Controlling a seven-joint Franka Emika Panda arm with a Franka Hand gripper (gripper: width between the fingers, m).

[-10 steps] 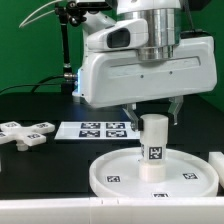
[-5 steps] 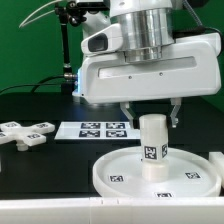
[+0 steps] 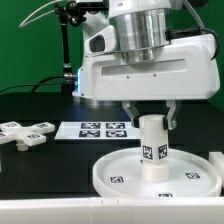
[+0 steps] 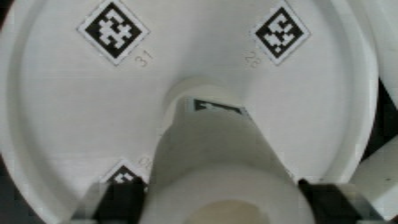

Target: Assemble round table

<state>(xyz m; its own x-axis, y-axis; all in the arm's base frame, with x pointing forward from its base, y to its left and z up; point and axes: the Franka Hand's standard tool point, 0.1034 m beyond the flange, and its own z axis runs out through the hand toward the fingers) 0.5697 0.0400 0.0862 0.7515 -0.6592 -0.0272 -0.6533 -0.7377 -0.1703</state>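
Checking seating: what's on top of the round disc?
The short leg stands upright at the middle of the disc, the pincer straddling its top. The joint beneath the leg is in view, the leg's lower edge resting on the disc's white socket.

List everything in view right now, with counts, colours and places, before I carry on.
round disc: one, white, tagged, flat on the table at the front.
leg: one, white cylinder, tagged, upright at the disc's centre.
cross-shaped foot: one, white, lying at the exterior view's left, apart from the disc.
marker board: one, white with black tags, flat behind the disc.
table: one, black.
white object: one, just beside the disc's rim, mostly cut off; what it is cannot be told.
arm: one, white and grey, above the leg.
fingers: two, either side of the leg's top, clamping it.
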